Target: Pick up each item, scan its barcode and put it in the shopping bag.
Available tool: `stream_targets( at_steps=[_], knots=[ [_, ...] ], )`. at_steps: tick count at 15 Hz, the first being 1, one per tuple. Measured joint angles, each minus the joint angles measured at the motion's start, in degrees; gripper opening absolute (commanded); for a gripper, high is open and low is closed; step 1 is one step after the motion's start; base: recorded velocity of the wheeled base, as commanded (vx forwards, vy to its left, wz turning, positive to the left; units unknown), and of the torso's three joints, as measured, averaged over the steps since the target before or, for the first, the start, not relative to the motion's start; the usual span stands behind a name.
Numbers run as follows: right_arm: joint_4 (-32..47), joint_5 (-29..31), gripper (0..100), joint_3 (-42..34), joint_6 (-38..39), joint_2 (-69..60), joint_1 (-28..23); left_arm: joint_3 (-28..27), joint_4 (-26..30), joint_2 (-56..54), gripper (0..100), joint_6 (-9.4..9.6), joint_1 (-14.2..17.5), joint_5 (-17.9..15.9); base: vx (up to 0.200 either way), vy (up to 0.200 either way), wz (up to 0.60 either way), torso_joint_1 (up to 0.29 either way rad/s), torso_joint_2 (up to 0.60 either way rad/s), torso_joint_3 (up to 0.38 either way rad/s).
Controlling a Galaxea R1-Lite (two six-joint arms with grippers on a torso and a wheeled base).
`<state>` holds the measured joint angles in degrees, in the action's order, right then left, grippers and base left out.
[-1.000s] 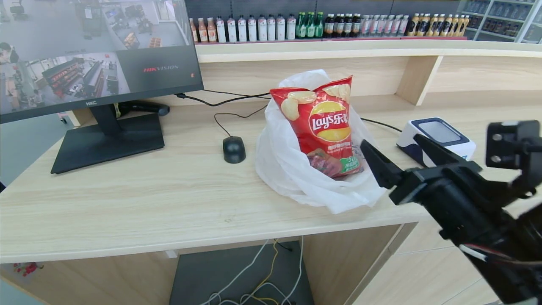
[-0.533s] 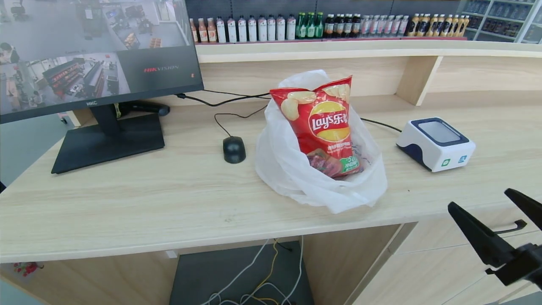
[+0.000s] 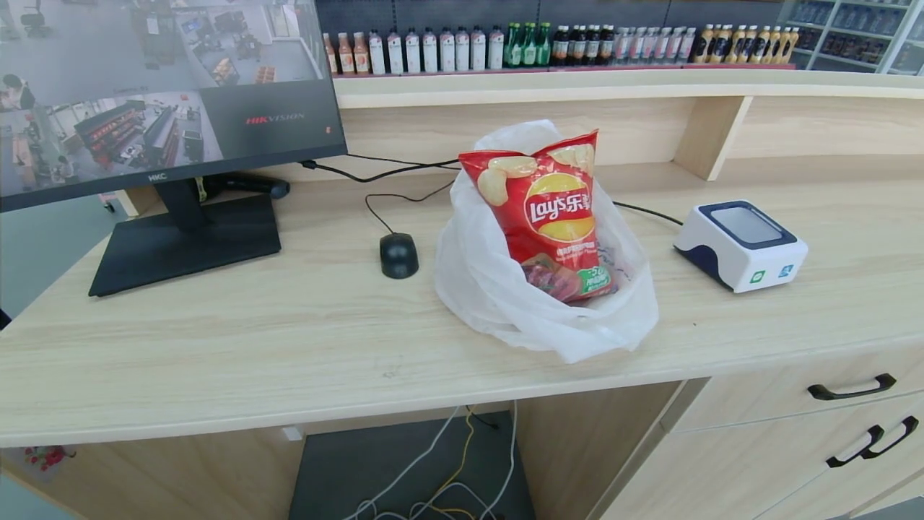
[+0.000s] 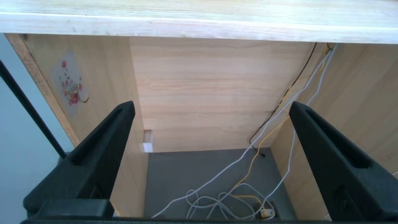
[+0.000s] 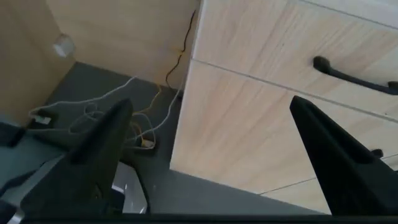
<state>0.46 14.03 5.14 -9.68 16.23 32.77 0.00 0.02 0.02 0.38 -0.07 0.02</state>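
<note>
A red bag of chips (image 3: 550, 217) stands upright inside the white shopping bag (image 3: 505, 289) on the wooden counter (image 3: 216, 339). The white and navy barcode scanner (image 3: 742, 244) sits to the bag's right, its window facing up. My left gripper (image 4: 211, 155) is open below the counter's front edge, facing the knee space and its cables. My right gripper (image 5: 211, 155) is open too, down in front of the drawer cabinet (image 5: 261, 124), with nothing between its fingers.
A monitor (image 3: 159, 87) on a black stand fills the back left, with a black mouse (image 3: 398, 254) and its cable beside the bag. Drawers with black handles (image 3: 852, 390) sit under the counter's right side. A raised ledge and shelves of bottles (image 3: 548, 43) run behind.
My right gripper, raised beside the shopping bag a second ago, has dropped down past the counter edge and out of the head view. The chips and bag have not moved.
</note>
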Motion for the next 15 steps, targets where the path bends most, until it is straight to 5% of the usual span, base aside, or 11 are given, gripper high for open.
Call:
stream_targets(
  at_steps=[8, 15],
  knots=[
    [1.5, -5.5, 100, -2.3, 4.5, -13.2, -2.1, 0.0, 0.0, 0.0, 100, 0.05, 0.0, 0.0, 0.000, 0.000, 0.00, 0.000, 0.00, 0.000],
    [1.7, -2.7, 100, -2.4, 6.0, -8.4, -26.8, 0.0, 0.0, 0.0, 100, -0.02, 0.0, 0.0, 0.000, 0.000, 0.00, 0.000, 0.00, 0.000]
  ],
)
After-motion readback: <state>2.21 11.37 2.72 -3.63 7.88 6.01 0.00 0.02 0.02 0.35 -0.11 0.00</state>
